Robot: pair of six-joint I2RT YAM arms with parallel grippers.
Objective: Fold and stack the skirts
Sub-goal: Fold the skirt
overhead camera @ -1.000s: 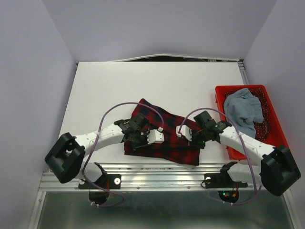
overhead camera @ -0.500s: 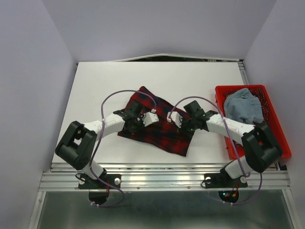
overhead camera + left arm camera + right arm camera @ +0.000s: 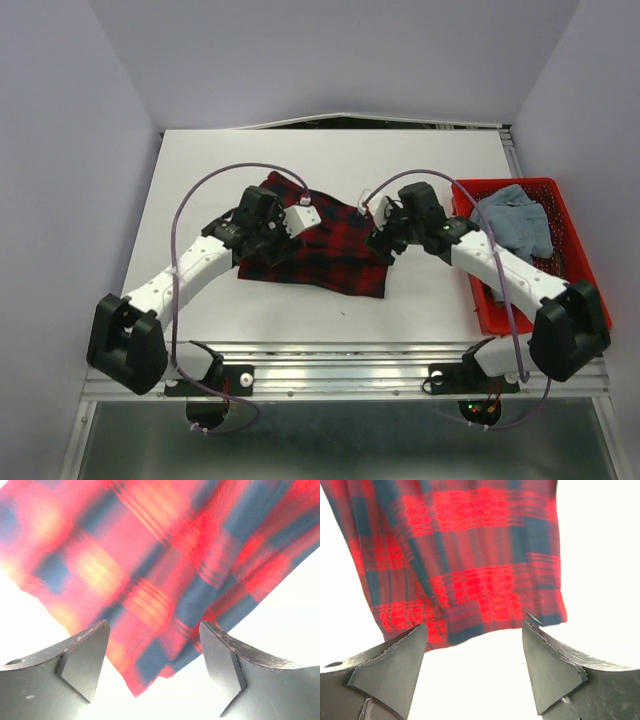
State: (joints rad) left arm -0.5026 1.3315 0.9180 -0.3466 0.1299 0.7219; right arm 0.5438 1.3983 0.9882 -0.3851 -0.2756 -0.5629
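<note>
Left gripper and right gripper hang, jaws apart, over the plaid skirt (blue skirt lies in the basket)

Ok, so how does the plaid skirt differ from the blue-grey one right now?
The plaid skirt is checked in red and dark navy, while the blue-grey skirt is plain. The plaid skirt lies spread out on the white table, whereas the blue-grey skirt sits bunched up in the red basket. Both are soft cloth.
</note>
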